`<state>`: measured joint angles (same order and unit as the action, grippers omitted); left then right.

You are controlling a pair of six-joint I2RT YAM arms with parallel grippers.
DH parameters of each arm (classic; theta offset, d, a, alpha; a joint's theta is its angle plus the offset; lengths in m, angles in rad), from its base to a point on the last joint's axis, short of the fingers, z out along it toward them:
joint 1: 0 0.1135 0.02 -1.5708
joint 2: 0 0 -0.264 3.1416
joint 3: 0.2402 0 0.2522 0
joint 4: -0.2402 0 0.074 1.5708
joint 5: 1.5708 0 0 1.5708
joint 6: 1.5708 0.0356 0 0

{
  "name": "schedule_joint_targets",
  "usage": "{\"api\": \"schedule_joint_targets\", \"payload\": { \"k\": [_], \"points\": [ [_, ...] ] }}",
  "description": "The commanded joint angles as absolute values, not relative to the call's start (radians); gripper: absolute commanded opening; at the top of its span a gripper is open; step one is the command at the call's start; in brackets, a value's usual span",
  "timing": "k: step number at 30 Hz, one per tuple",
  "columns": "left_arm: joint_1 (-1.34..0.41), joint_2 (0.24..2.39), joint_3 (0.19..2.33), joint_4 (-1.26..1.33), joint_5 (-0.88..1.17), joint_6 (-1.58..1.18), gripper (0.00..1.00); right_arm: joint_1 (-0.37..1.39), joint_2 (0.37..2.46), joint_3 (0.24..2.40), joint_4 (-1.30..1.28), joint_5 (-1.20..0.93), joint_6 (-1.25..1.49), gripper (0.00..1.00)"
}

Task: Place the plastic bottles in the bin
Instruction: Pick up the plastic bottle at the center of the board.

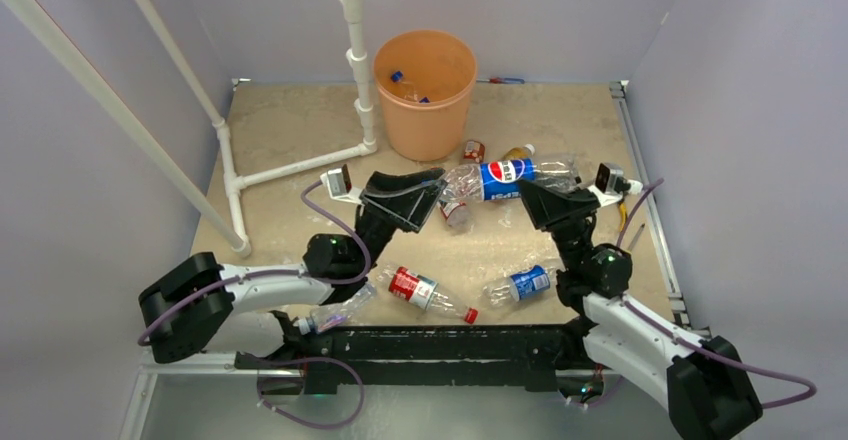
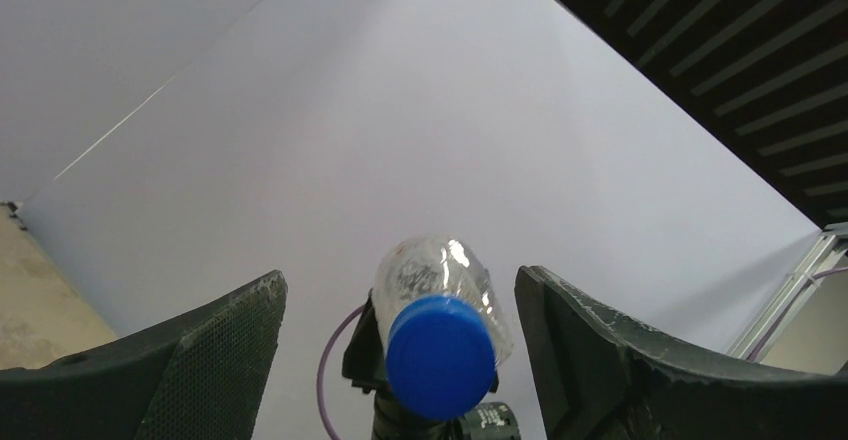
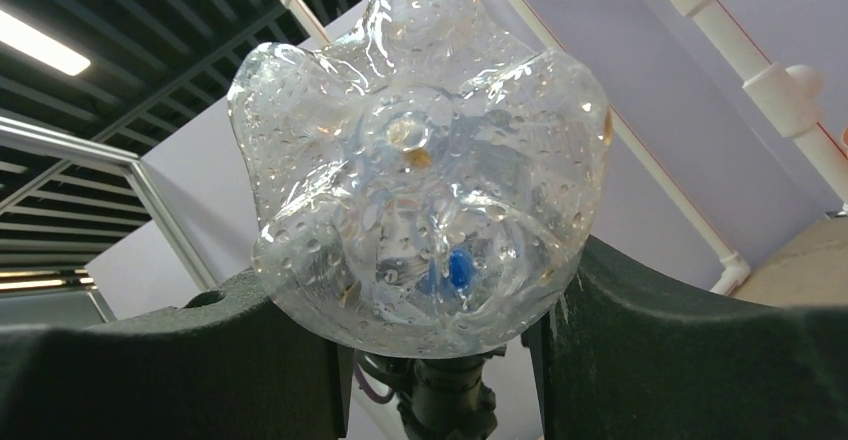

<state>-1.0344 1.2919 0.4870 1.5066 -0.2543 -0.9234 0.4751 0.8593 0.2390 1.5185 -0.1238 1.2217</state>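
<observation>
A clear Pepsi bottle point(image 1: 505, 173) with a blue label hangs level above the floor between my two grippers. My right gripper point(image 1: 532, 194) is shut on its base end; in the right wrist view the fingers point(image 3: 650, 330) press the lobed bottom point(image 3: 420, 160). My left gripper point(image 1: 437, 198) is open at the cap end. In the left wrist view the blue cap point(image 2: 440, 355) sits between the spread fingers point(image 2: 230, 330), touching neither. The orange bin point(image 1: 425, 110) stands behind, with bottles point(image 1: 403, 81) inside.
On the floor lie a red-label bottle point(image 1: 425, 291), a blue-label bottle point(image 1: 520, 284), a clear bottle point(image 1: 330, 315) by the left arm, an amber bottle point(image 1: 517, 152) and a small dark one point(image 1: 473, 150). A white pipe frame point(image 1: 358, 60) stands left of the bin.
</observation>
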Motion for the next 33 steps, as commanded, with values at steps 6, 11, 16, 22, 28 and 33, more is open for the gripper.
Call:
{"api": "schedule_joint_targets", "payload": {
  "k": [6, 11, 16, 22, 28, 33],
  "points": [
    [-1.029, 1.325, 0.601, 1.778, -0.233, -0.921, 0.61, 0.482, 0.861, 0.249, 1.642, -0.132, 1.237, 0.33],
    [-1.029, 1.348, 0.623, 1.778, -0.218, -0.938, 0.47, 0.482, 0.872, 0.242, 1.655, -0.119, 1.238, 0.33],
    [-1.031, 1.385, 0.637, 1.778, -0.225, -0.963, 0.49, 0.481, 0.912, 0.247, 1.697, -0.114, 1.250, 0.33],
    [-1.031, 1.373, 0.633, 1.778, -0.237, -0.931, 0.02, 0.481, 0.900, 0.235, 1.701, -0.114, 1.241, 0.33],
    [-1.031, 1.345, 0.613, 1.772, -0.260, -0.900, 0.00, 0.482, 0.858, 0.248, 1.616, -0.132, 1.214, 0.55],
    [-1.031, 1.259, 0.614, 1.619, -0.238, -0.836, 0.00, 0.479, 0.788, 0.261, 1.451, -0.164, 1.205, 0.86]
  ]
}}
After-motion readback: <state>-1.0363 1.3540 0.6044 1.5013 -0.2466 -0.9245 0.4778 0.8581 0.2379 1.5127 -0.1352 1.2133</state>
